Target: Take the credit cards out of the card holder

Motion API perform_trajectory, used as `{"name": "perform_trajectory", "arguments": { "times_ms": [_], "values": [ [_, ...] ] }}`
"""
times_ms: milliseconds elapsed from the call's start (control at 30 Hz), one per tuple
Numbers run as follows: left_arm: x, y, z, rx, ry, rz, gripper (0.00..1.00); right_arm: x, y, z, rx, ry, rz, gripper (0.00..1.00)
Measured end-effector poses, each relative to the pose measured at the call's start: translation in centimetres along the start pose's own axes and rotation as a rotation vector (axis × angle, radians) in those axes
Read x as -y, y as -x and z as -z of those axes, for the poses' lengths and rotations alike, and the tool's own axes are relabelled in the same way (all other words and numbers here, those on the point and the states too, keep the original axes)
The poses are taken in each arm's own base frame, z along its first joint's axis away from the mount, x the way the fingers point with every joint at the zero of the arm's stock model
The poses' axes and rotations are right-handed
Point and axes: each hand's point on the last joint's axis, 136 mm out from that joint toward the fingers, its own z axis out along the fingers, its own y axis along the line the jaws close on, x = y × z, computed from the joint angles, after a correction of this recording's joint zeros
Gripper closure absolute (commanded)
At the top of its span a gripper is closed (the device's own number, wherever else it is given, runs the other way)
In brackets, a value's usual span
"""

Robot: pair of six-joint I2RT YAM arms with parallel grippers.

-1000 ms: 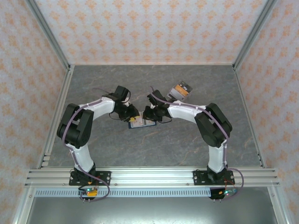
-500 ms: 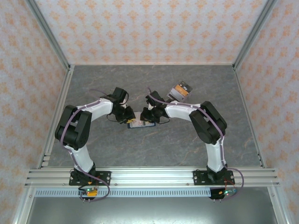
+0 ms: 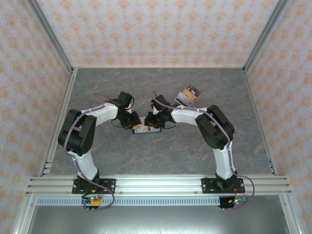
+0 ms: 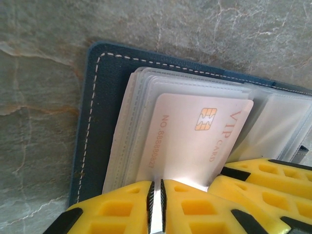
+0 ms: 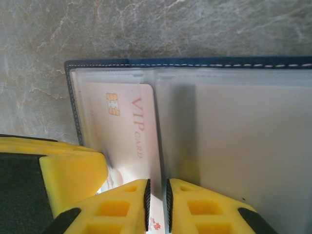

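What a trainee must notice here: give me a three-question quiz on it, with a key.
1. True or false: the card holder lies shut on the table.
2. The pinkish card among its sleeves reads: A) GOLD B) VIP C) BANK.
3. How do the jaws of the left gripper stand?
Key: 1 false, it lies open. 2 B. 3 nearly together, over the card's face.
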Motion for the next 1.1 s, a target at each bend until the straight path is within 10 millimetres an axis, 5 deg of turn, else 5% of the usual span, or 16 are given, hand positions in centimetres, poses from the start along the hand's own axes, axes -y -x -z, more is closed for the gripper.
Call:
{"name": "perform_trajectory", "arguments": {
  "times_ms": [500, 733, 1100],
  "values": [
    [0.4, 0.2, 0.4, 0.001, -0.038, 0.005, 0.8, -0.2, 0.4, -0.2, 0.002, 0.039, -0.023, 1.0],
    [1.0, 0.4, 2.2, 0.039, -0.051, -0.012, 0.79, -0.2, 0.6, -0.3, 0.015, 0.058, -0.021, 1.0],
    [-0.6, 0.7, 1.5, 0.044, 0.013, -0.009, 0.79, 0.3, 0.5, 0.2, 0.033, 0.062, -0.032, 1.0]
  ]
}}
